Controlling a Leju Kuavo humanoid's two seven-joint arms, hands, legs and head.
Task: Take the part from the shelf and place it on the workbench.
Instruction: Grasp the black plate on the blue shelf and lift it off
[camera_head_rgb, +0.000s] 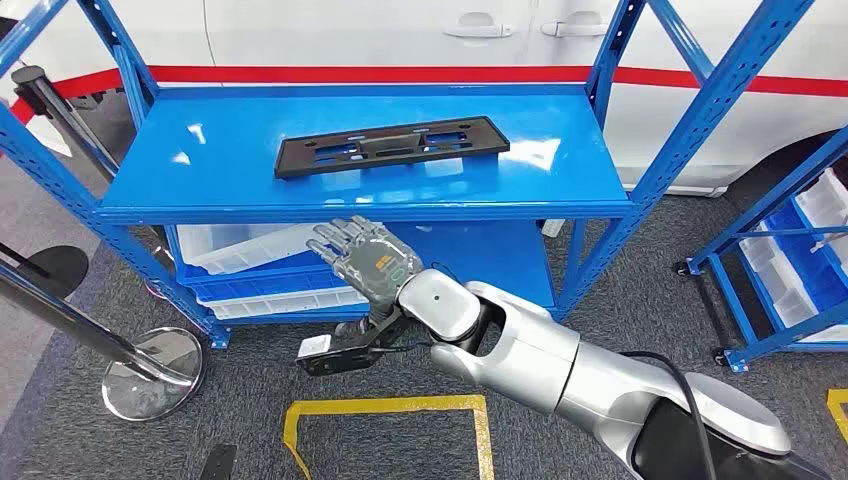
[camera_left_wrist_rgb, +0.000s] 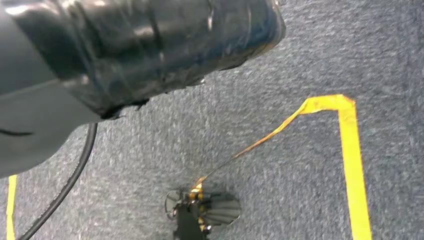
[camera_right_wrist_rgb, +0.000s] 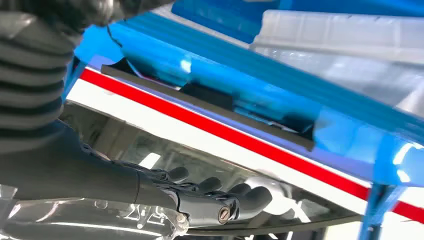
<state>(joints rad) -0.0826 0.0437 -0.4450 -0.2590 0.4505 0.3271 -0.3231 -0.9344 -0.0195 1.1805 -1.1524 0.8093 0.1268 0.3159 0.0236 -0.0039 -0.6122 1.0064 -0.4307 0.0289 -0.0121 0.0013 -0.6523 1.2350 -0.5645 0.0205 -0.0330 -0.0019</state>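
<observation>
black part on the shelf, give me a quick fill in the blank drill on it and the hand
1. The black part lies flat on the ____ shelf.
2. The hand raised toward the shelf is the robot's ____ hand.
3. That hand holds ____.
4. The tape on the floor is ____.

Missing words: blue; right; nothing; yellow

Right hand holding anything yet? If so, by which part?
Nothing held. The right hand is in front of the shelf edge, fingers apart and empty; the black part lies flat on the blue shelf, untouched.
</observation>
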